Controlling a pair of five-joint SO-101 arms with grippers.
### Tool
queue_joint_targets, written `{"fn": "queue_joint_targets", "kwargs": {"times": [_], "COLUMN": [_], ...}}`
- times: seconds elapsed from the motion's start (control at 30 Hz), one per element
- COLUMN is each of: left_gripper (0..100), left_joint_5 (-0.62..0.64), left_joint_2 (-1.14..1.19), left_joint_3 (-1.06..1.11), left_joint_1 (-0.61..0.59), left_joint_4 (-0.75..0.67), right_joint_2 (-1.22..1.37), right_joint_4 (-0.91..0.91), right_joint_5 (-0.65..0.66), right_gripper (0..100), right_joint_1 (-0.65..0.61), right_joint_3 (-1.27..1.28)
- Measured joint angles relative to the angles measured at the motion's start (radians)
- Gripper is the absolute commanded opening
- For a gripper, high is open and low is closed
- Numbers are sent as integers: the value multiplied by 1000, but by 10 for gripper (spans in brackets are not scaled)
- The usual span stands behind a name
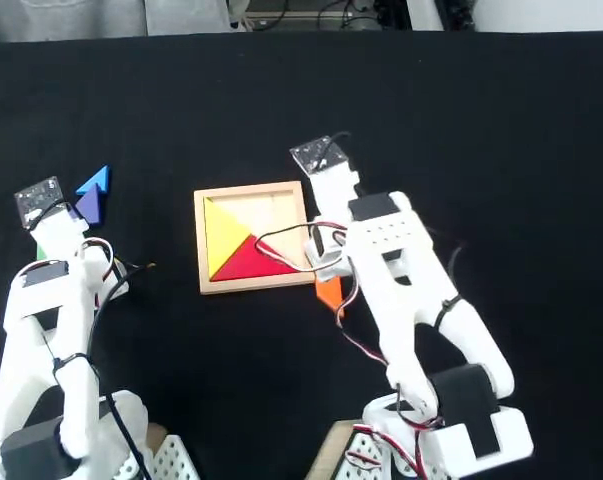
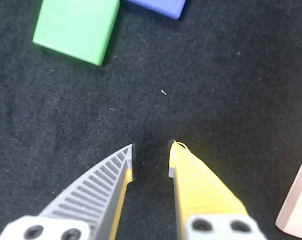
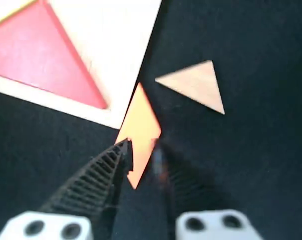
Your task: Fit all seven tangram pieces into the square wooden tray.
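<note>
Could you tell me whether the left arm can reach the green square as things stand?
Probably yes: the left gripper is open over bare cloth, with nothing between it and the green square; a blue piece lies close beside that.

Black fabric-covered table (image 1: 501,120): the ground under my whole working field, left to right. Pale grey cloth (image 1: 81,15): far left, beyond the table's far edge. Dark cables (image 1: 331,12): far centre. Tan board corner (image 1: 326,455): near edge. Small white speck (image 2: 163,92): on the fabric.
</note>
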Motion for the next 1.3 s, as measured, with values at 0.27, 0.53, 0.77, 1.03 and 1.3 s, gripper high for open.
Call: {"fn": "queue_joint_targets", "kwargs": {"times": [0.27,0.53,0.77,1.03,1.3], "left_gripper": [130,130,130,130,130], "left_joint_5": [0,0,0,0,0], "left_joint_2": [0,0,0,0,0], "left_joint_3": [0,0,0,0,0], "left_joint_1": [0,0,0,0,0], "left_joint_4": [0,0,0,0,0], "right_joint_2": [0,0,124,158,158], "right_joint_4": [-46,-121,-167,-147,-141], "right_joint_5": [-41,-92,-104,-86,-71], "right_gripper": [258,258,254,146,19], "right_joint_1": [-12,-109,-104,-74,-44], "right_joint_3": [84,117,123,109,97]}}
